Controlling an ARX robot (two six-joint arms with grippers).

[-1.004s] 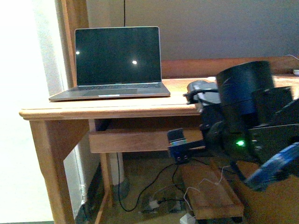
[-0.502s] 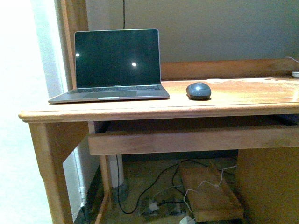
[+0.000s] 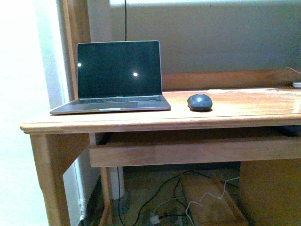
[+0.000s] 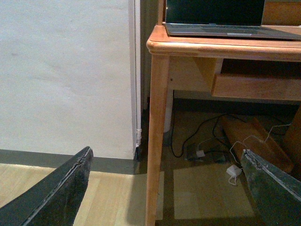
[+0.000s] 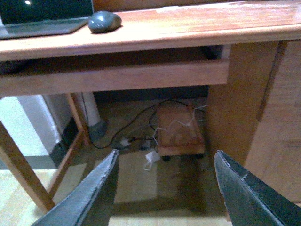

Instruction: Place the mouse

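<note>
One mouse (image 3: 200, 101) | on table (image 3: 244, 113), mid-top, just right of laptop (image 3: 115, 77), free | left pincer (image 4: 164, 188), right pincer (image 5: 164, 188): both apart, empty, low, well clear | placement looks done

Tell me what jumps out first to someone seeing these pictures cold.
An open laptop with a dark screen stands at the left end of a wooden desk. Just to its right, apart from it, a small dark grey mouse sits alone on the desktop. Under the desk, cables trail over the floor beside a low wooden stand, and both grippers hang open well below the desktop, holding nothing.
</note>
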